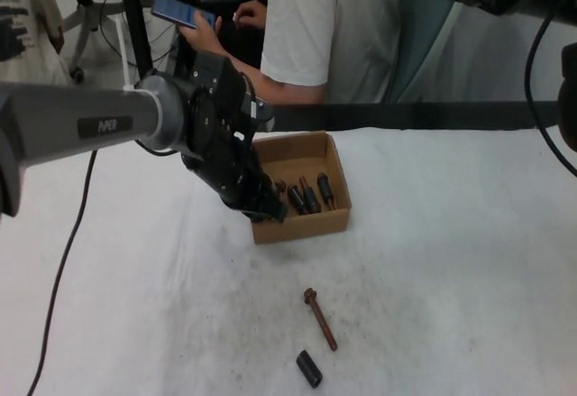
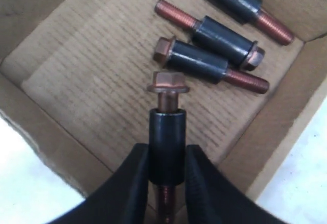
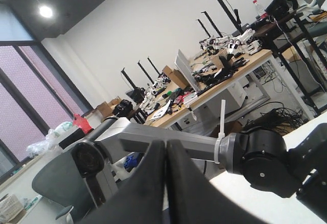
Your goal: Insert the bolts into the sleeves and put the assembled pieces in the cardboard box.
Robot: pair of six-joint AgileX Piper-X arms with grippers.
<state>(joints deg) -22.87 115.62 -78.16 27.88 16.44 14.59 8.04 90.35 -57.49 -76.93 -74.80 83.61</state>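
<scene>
My left gripper [image 2: 166, 155] is clamped on a black sleeve [image 2: 166, 142] with a bolt [image 2: 167, 86] through it. It hangs over the box [image 2: 46, 132], long axis along the fingers, head pointing away from the wrist. The threaded end is mostly hidden. Three assembled pieces [image 2: 202, 63] lie in the box. My right gripper [image 3: 166, 150] is pressed together. A spare bolt [image 1: 321, 319] and spare sleeve [image 1: 309, 368] lie apart on the bench [image 1: 451, 261].

Held bolt [image 2: 168, 85] threaded end hidden between left end effector [image 2: 167, 155] fingers.

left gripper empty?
No, the left gripper is shut on a sleeve with a bolt through it, over the cardboard box.
</scene>
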